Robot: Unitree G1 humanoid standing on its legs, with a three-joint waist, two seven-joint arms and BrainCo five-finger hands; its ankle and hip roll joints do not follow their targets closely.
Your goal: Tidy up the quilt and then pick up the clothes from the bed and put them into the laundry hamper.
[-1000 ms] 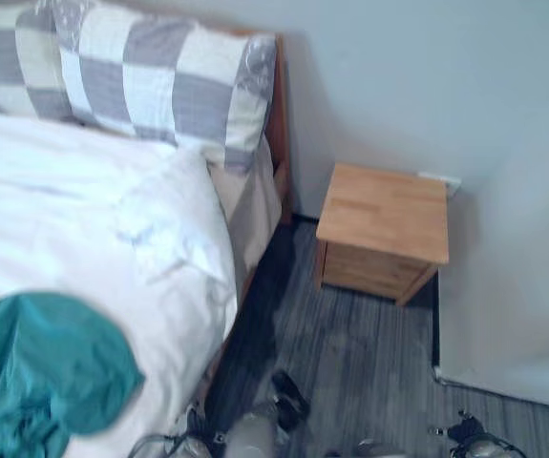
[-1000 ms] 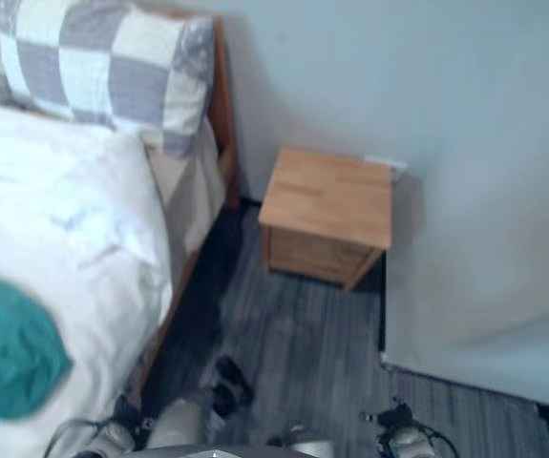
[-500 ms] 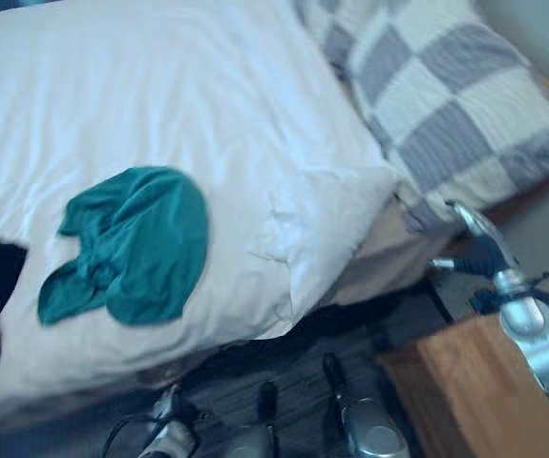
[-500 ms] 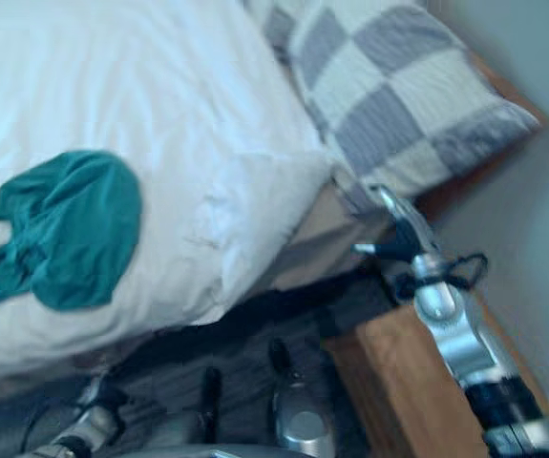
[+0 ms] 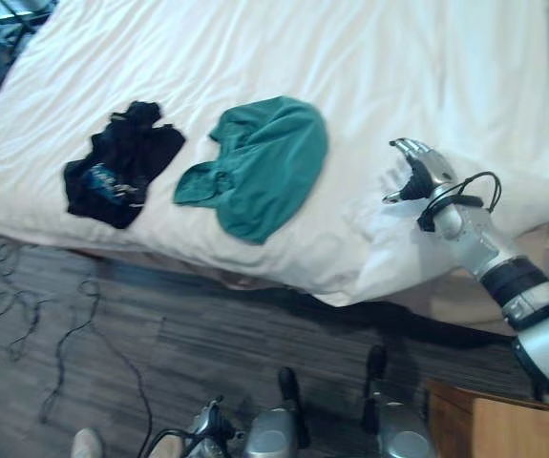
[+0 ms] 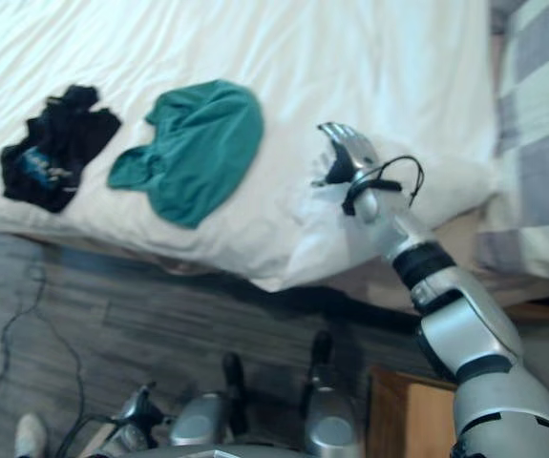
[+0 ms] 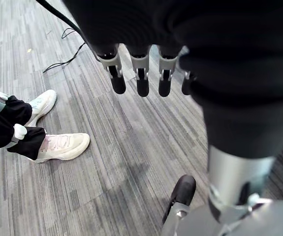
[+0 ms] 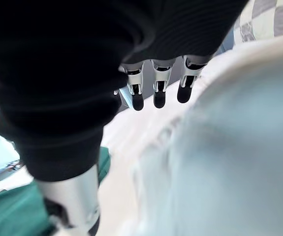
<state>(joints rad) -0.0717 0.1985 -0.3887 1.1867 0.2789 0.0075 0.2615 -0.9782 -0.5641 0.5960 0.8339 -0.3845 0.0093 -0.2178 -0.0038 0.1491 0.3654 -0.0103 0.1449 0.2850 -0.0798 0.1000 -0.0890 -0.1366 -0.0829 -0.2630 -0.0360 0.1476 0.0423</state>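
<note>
Two garments are lying on the white quilt [image 5: 369, 67]: a teal top [image 5: 260, 167] and a black piece [image 5: 116, 172]. Fingers relaxed and empty, the right hand [image 6: 343, 153] is hovering over the quilt's folded-back corner [image 5: 389, 239], soft cloth best pinched at its edge.

The white quilt [image 5: 284, 57] runs off the top edge of both eye views, so its far side is out of sight. The checked pillow [image 6: 541, 143] is cut by the right edge of the right eye view. At the lower right, a wooden nightstand [image 5: 503, 429] shows just a corner. In the left wrist view, a person [image 7: 13, 128] at the left edge is cropped to dark cuffs and pale shoes. The print on the black garment [image 5: 116, 172] is too small to tell.
</note>
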